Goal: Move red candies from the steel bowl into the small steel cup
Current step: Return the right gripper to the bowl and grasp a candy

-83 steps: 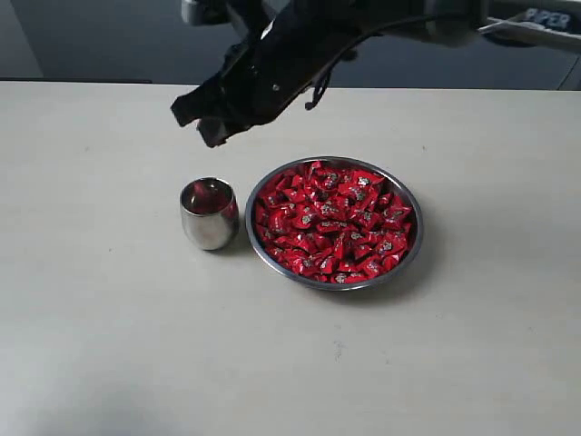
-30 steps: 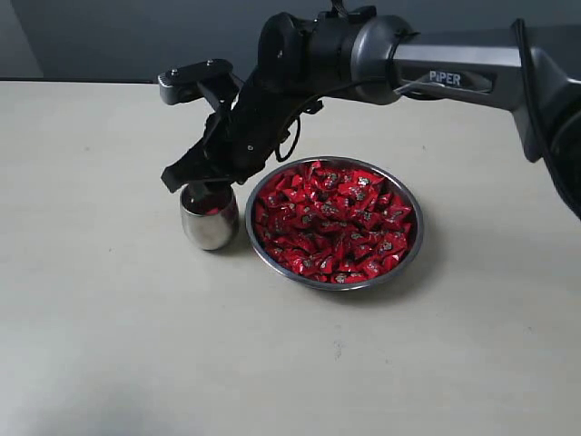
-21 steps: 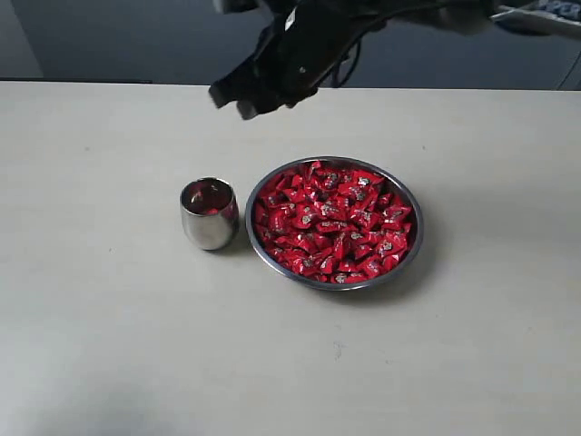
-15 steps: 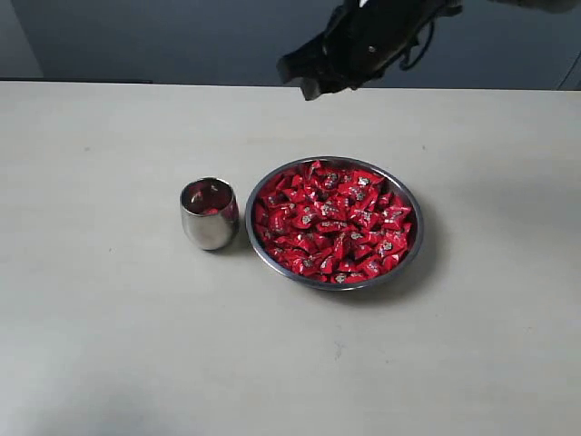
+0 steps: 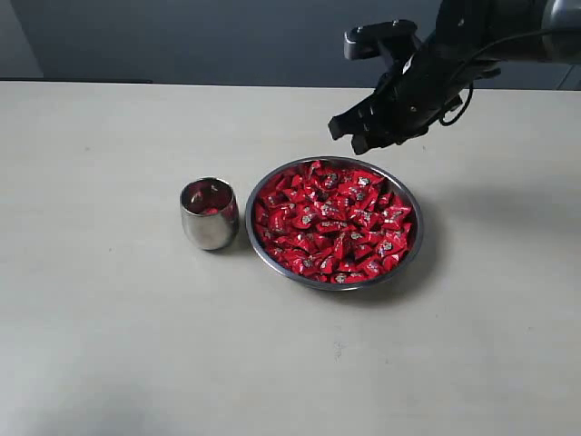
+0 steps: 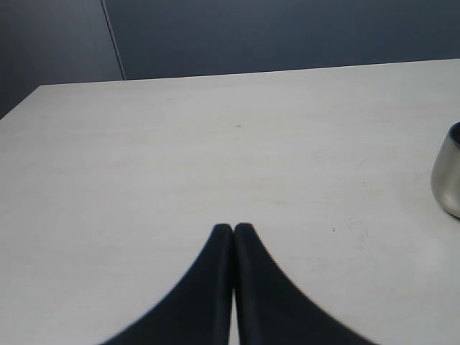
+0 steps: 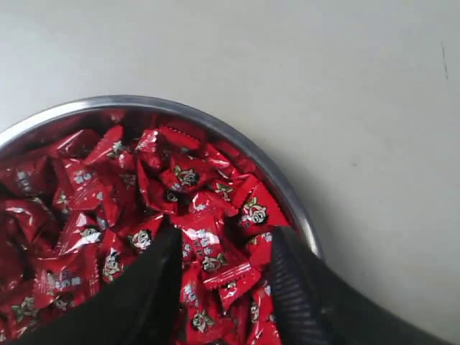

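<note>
Exterior view is showing the right claw (image 5: 349, 136) hanging with its fingers spread and nothing between them, tips pointing down at the edge of the steel bowl (image 5: 338, 284) that is lying nearest to it. The red candies (image 5: 331, 222) are sitting directly beneath and just ahead of that claw, so I am judging the coming move to be a plain descent rather than any sideways travel. The right wrist view is confirming this: the right claw (image 7: 226, 237) is framing a patch of red candies (image 7: 194, 180) close inside the rim of the steel bowl (image 7: 144, 102), with several wrappers lying in the gap between the two fingers. The candies are lying jumbled in every direction, so no single long axis is offering itself for the fingers to line up with.

The bowl is holding a full heap, piled close to its rim. The small steel cup (image 5: 209, 227) is standing upright on the bench (image 5: 109, 345), just beside the bowl on the side away from the right claw, and it is showing red inside, though how many candies I cannot tell.

The left claw (image 6: 233, 230) is resting with its fingers pressed together over bare bench, gripping nothing; the small steel cup (image 6: 449, 180) is peeking in well apart from its tips.
</note>
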Action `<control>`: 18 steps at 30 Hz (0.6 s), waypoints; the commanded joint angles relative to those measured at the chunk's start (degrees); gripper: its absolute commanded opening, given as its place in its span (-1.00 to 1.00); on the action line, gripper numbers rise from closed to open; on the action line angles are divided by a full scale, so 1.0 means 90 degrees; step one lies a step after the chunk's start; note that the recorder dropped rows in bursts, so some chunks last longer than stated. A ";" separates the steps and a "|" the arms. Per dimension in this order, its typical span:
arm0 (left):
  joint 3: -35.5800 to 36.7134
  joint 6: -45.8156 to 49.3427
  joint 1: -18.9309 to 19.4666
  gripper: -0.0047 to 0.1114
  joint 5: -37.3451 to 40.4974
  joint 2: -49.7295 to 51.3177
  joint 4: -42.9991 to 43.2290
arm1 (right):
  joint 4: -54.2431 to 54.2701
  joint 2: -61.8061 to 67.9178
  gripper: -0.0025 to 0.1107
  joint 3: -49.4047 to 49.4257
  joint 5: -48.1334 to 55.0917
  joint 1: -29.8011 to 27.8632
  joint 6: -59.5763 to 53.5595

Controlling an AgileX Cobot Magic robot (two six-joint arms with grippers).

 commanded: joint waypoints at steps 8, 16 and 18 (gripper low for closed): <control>0.0012 -0.0013 0.0011 -0.91 -0.0061 -0.0030 0.0012 | -0.0282 0.1058 -0.27 -0.0786 0.0644 0.0113 -0.0205; 0.0012 -0.0013 0.0011 -0.91 -0.0061 -0.0030 0.0012 | -0.0591 0.1402 -0.27 -0.0962 0.0692 0.0352 -0.0205; 0.0012 -0.0013 0.0011 -0.91 -0.0061 -0.0030 0.0012 | -0.0632 0.1505 -0.27 -0.0962 0.0722 0.0352 -0.0205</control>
